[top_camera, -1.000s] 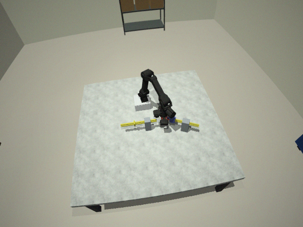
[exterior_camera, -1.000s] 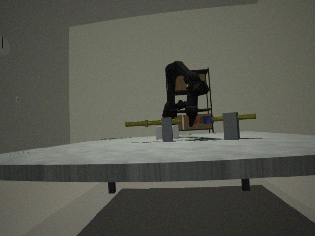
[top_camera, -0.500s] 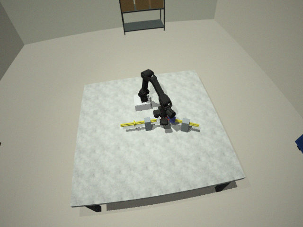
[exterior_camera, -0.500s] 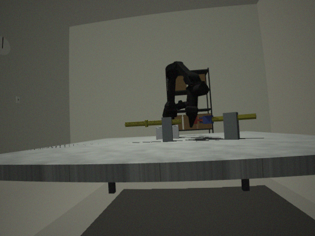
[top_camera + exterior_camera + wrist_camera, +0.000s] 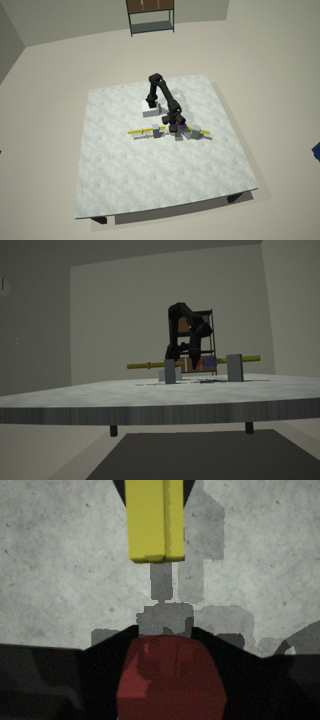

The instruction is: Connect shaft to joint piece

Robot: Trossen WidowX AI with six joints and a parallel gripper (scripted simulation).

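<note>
My gripper is shut on the red joint piece, one finger on each side. The blue hinge part joins it to the fixed yellow shaft in the right grey block. The second yellow shaft passes through the left grey block. Its end is apart from the red piece and slightly left of its middle in the wrist view. The fingers hide the red opening in the top and exterior views.
A collar sits on the second shaft left of its block. The arm's white base box stands behind the left block on the marbled table. A shelf rack stands beyond the table.
</note>
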